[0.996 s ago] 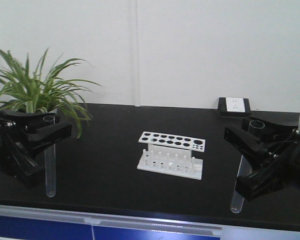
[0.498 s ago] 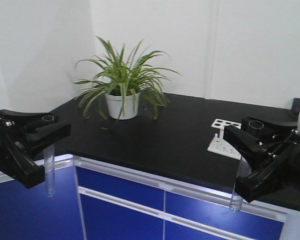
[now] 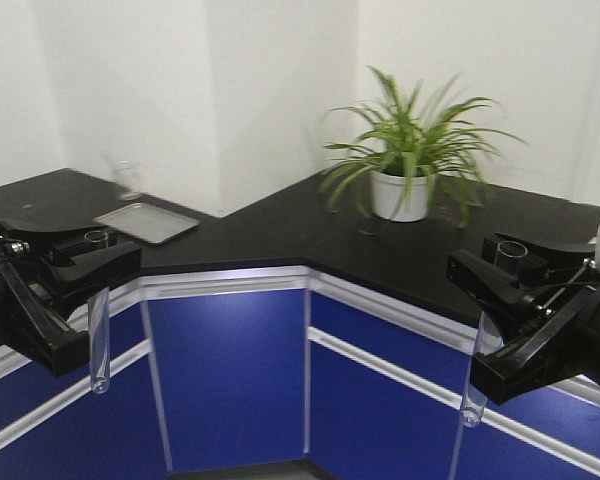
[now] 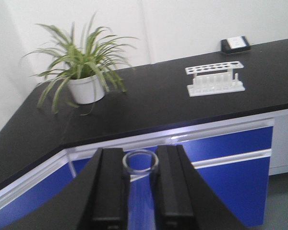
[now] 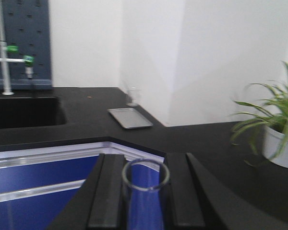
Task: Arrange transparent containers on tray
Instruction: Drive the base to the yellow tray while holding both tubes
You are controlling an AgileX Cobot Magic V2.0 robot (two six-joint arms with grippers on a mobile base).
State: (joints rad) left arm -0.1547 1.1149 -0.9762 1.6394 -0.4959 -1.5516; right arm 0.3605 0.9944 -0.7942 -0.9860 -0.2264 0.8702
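Left gripper [image 3: 108, 245]: pinches left tube [image 3: 99, 340], upright.
Right gripper [image 3: 490, 262]: pinches right tube [image 3: 475, 380], upright.
Tray [image 3: 148, 223]: on the counter [image 3: 270, 235].

A laboratory: a black worktop [image 3: 280, 235] on blue cabinet fronts [image 3: 230, 370] turns a corner beside the potted plant [image 3: 405, 165]. Right of the plant stands a white test-tube rack [image 4: 214, 79]; left of it, past the corner, a tray [image 3: 146, 222], a glass beaker [image 3: 128, 178], then a sink [image 5: 24, 112] with a green-handled tap [image 5: 5, 57] under a pegboard [image 5: 33, 28]
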